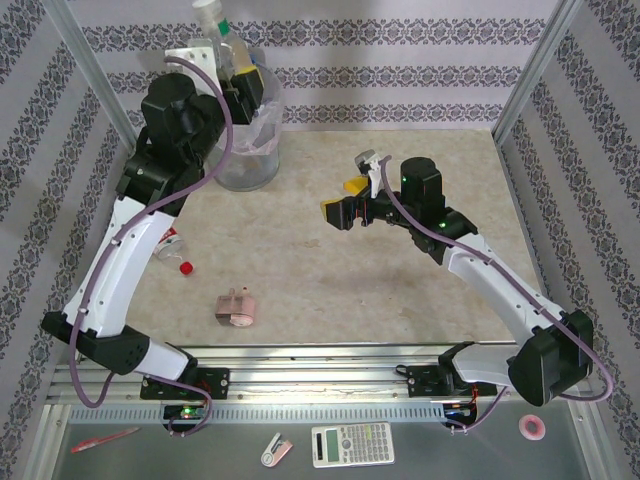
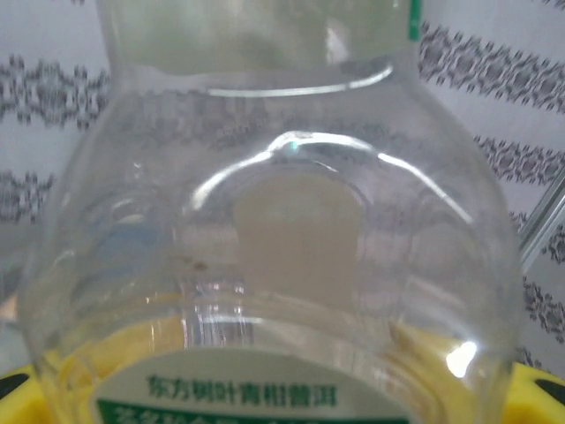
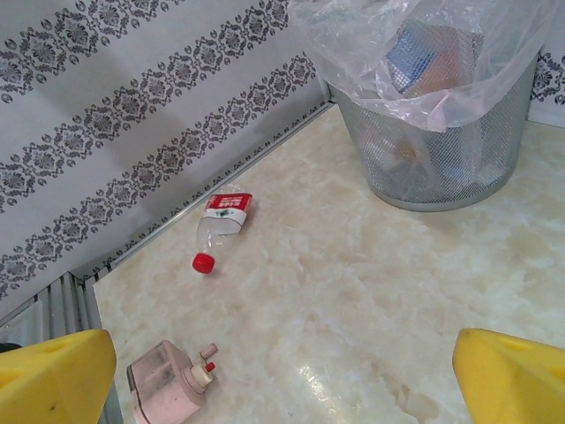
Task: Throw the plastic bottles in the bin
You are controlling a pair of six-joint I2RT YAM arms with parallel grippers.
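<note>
plastic bottle [image 1: 215, 25] clamped in left fingers [image 1: 250, 74] above bin [image 1: 245, 165], not yet dropped. binned bottles [image 3: 433, 57] visible inside. red-capped bottle [image 3: 221, 221] lies on surface [image 1: 400, 290], pending. right fingers [image 3: 53, 371] spread, empty.

Damask-striped wallpaper [image 1: 400, 40], beige marble tabletop [image 1: 400, 290], aluminium frame [image 1: 535, 70]

The left arm [image 1: 120, 250] rises from its base, elbow bent, with the wrist high at the far left. The left claw [image 1: 245, 78] grips a bottle [image 2: 282, 265] between yellow fingers [image 2: 35, 393], jaws partly apart. The right arm [image 1: 490, 285] stretches inward over the middle of the worktop [image 1: 400, 290]. The right claw [image 1: 343, 200] hangs with jaws spread wide, holding nothing.
</note>
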